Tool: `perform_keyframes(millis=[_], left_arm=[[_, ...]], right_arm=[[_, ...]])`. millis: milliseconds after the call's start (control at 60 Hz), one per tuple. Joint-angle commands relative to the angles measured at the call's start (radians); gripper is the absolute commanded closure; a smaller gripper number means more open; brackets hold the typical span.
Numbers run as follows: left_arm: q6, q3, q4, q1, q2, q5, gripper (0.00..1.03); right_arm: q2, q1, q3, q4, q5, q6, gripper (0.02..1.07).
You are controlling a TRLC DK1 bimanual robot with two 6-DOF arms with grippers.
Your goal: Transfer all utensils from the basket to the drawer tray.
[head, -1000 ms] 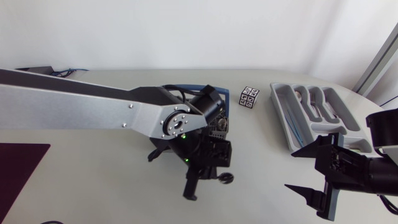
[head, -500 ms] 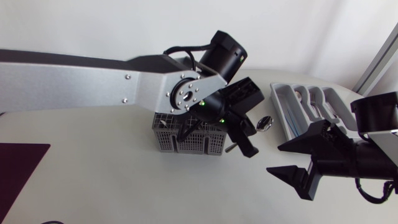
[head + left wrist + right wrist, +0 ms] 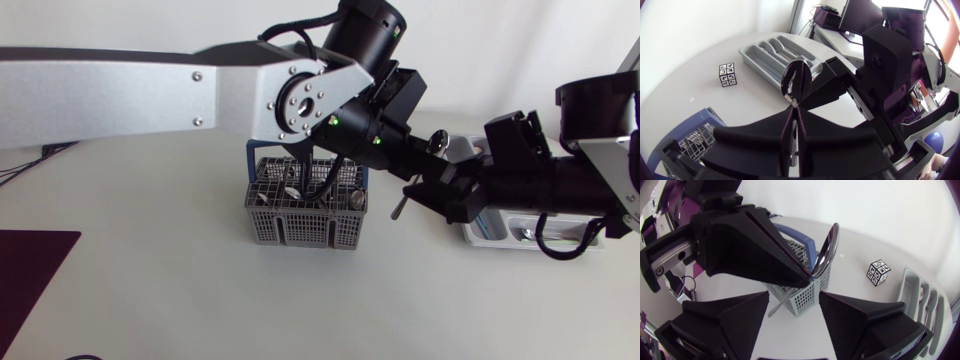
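Observation:
My left gripper (image 3: 413, 168) is shut on a metal spoon (image 3: 436, 143) and holds it in the air to the right of the grey wire basket (image 3: 300, 222). In the left wrist view the spoon (image 3: 795, 84) stands bowl-up between my fingers. My right gripper (image 3: 432, 196) comes in from the right, open, its fingers either side of the spoon's handle end without visibly touching it. In the right wrist view the spoon (image 3: 826, 249) rises ahead of the right gripper (image 3: 794, 300). Several utensils (image 3: 300, 186) stand in the basket. The grey drawer tray (image 3: 480, 235) lies partly hidden under my right arm.
A small black-and-white patterned cube (image 3: 727, 74) sits on the table between the basket (image 3: 695, 141) and the tray (image 3: 775, 54). The cube (image 3: 878, 273) also shows past the basket (image 3: 801, 296) in the right wrist view. A blue rim backs the basket.
My left arm has lifted the spoon out of the basket and carried it up and to the right. My right arm has swung in from the front right, its fingers narrowing around the handle.

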Motion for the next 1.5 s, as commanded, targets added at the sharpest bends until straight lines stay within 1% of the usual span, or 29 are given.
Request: perform_keyframes(millis=[0,67,100,183,217,283,433,517,550,583,600,650,667,683,700,717,750,800,817,1000,1100,1183,1217,1250,1300,1367,1417,1483], left_arm=[[-0.078,0.011,0.042,0.005,0.014,-0.01,1.0],[-0.11,-0.015,0.097,0.007,-0.006,-0.018,1.0],[-0.114,-0.042,0.157,0.007,-0.025,-0.033,1.0],[-0.127,-0.078,0.237,0.007,-0.052,-0.066,1.0],[-0.13,-0.081,0.249,0.007,-0.055,-0.066,1.0],[-0.13,-0.081,0.253,0.008,-0.053,-0.073,1.0],[-0.13,-0.127,0.309,0.004,-0.076,-0.073,0.99],[-0.13,-0.14,0.315,0.004,-0.079,-0.078,0.92],[-0.128,-0.145,0.318,0.005,-0.081,-0.084,0.91],[-0.128,-0.15,0.319,0.007,-0.082,-0.089,0.86],[-0.128,-0.151,0.321,0.007,-0.084,-0.09,0.85],[-0.127,-0.162,0.335,0.01,-0.094,-0.096,0.68],[-0.127,-0.163,0.339,0.013,-0.099,-0.096,0.6],[-0.125,-0.165,0.342,0.013,-0.102,-0.098,0.55],[-0.125,-0.167,0.345,0.014,-0.108,-0.101,0.47],[-0.125,-0.167,0.347,0.014,-0.111,-0.105,0.42],[-0.122,-0.165,0.358,0.016,-0.118,-0.116,0.29],[-0.121,-0.165,0.373,0.021,-0.127,-0.124,0.14],[-0.119,-0.163,0.375,0.021,-0.128,-0.13,0.12],[-0.125,-0.157,0.379,0.059,-0.159,-0.158,0.11],[-0.104,-0.163,0.353,0.082,-0.188,-0.173,0.11],[-0.072,-0.179,0.333,0.102,-0.216,-0.199,0.11],[-0.045,-0.179,0.289,0.117,-0.225,-0.205,0.11],[-0.019,-0.187,0.273,0.128,-0.233,-0.217,0.11],[0.045,-0.213,0.267,0.142,-0.246,-0.285,0.11],[0.108,-0.24,0.235,0.157,-0.266,-0.32,0.11],[0.134,-0.28,0.233,0.171,-0.295,-0.322,0.11],[0.177,-0.331,0.235,0.189,-0.328,-0.323,0.11]], right_arm=[[0.033,-0.009,0.036,0.019,-0.018,0.06,0.46],[0.062,-0.022,0.056,0.02,-0.034,0.068,0.54],[0.076,-0.031,0.067,0.019,-0.049,0.072,0.58],[0.102,-0.035,0.084,0.017,-0.07,0.083,0.64],[0.106,-0.034,0.087,0.02,-0.07,0.083,0.69],[0.114,-0.035,0.09,0.028,-0.07,0.086,0.84],[0.146,-0.04,0.093,0.056,-0.081,0.092,1.02],[0.16,-0.041,0.09,0.063,-0.086,0.086,1.02],[0.16,-0.041,0.087,0.065,-0.087,0.08,1.02],[0.16,-0.038,0.084,0.063,-0.086,0.072,1.02],[0.16,-0.037,0.084,0.062,-0.086,0.071,1.02],[0.16,-0.034,0.079,0.051,-0.087,0.054,1.02],[0.16,-0.032,0.079,0.045,-0.087,0.048,1.02],[0.16,-0.032,0.078,0.037,-0.087,0.039,1.02],[0.16,-0.031,0.076,0.031,-0.087,0.029,1.02],[0.162,-0.031,0.076,0.023,-0.087,0.022,1.02],[0.162,-0.031,0.075,0.006,-0.087,0.002,1.02],[0.166,-0.031,0.073,-0.017,-0.09,-0.023,1.02],[0.168,-0.032,0.073,-0.029,-0.092,-0.035,1.02],[0.171,-0.064,0.058,-0.152,-0.096,-0.175,1.02],[0.171,-0.123,0.064,-0.26,-0.093,-0.305,1.02],[0.182,-0.199,0.076,-0.363,-0.093,-0.457,1.02],[0.192,-0.247,0.084,-0.4,-0.087,-0.53,1.02],[0.209,-0.287,0.095,-0.438,-0.076,-0.607,1.02],[0.246,-0.371,0.122,-0.509,-0.063,-0.756,1.02],[0.289,-0.448,0.151,-0.552,-0.018,-0.892,1.02],[0.32,-0.514,0.182,-0.569,0.0,-0.968,1.02],[0.359,-0.574,0.211,-0.558,0.069,-1.067,1.02]])
